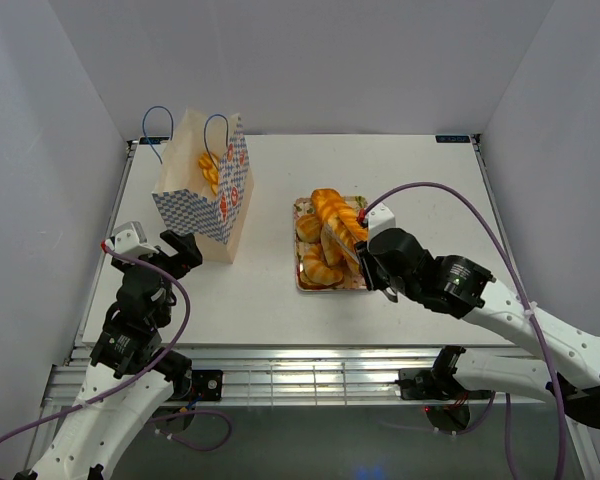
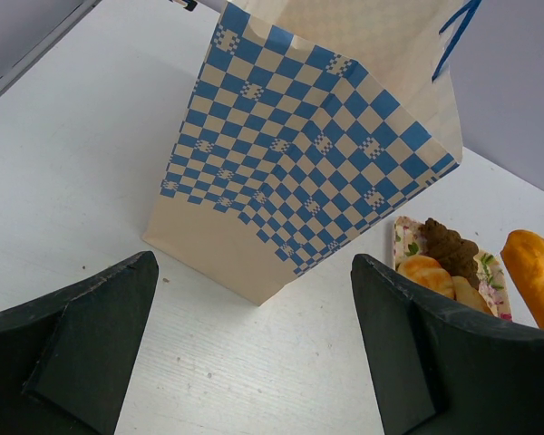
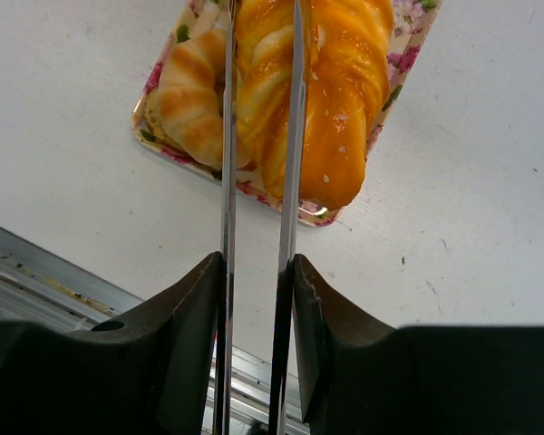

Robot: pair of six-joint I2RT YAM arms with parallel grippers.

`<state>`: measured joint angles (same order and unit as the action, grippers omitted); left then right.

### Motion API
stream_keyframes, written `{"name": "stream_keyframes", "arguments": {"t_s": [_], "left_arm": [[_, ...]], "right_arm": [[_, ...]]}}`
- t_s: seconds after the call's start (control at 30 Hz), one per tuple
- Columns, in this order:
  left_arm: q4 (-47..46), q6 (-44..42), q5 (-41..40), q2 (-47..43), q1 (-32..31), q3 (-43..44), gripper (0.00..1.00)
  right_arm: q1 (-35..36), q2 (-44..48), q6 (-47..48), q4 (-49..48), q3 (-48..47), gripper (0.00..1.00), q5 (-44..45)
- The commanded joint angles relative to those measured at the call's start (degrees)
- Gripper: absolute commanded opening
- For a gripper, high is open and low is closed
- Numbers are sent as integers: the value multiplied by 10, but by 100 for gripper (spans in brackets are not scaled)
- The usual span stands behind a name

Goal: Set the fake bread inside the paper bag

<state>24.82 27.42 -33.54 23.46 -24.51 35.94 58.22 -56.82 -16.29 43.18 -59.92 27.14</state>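
Note:
The paper bag (image 1: 205,190) stands upright at the left, with golden bread (image 1: 209,170) inside; its checkered side fills the left wrist view (image 2: 308,154). More fake bread (image 1: 328,235) lies piled on a floral tray (image 1: 302,284). My right gripper (image 1: 368,265) is shut on metal tongs (image 3: 228,136), whose two arms straddle a glossy twisted loaf (image 3: 263,100) on the tray. A croissant-like roll (image 3: 189,95) lies to its left and another orange loaf (image 3: 344,100) to its right. My left gripper (image 1: 180,250) is open and empty on the near side of the bag's base.
White walls close in the table on three sides. A metal rail runs along the near edge (image 1: 310,365). In the left wrist view the tray end shows a dark brown piece (image 2: 449,245) and a bun (image 2: 426,272).

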Motion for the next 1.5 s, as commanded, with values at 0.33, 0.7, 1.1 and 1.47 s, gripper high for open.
{"name": "stream_keyframes", "arguments": {"t_s": [0.33, 0.7, 1.1, 1.47], "left_arm": [[1, 3, -21, -27, -1, 1, 98], [19, 28, -72, -45, -1, 8, 98], [24, 34, -81, -42, -1, 9, 98], [23, 34, -79, -38, -1, 9, 98]], "right_arm": [[2, 22, 37, -181, -88, 18, -149], [2, -59, 50, -350, -165, 17, -311], [2, -260, 19, -507, -324, 15, -405], [-13, -398, -50, -610, -400, 13, -369]]}}
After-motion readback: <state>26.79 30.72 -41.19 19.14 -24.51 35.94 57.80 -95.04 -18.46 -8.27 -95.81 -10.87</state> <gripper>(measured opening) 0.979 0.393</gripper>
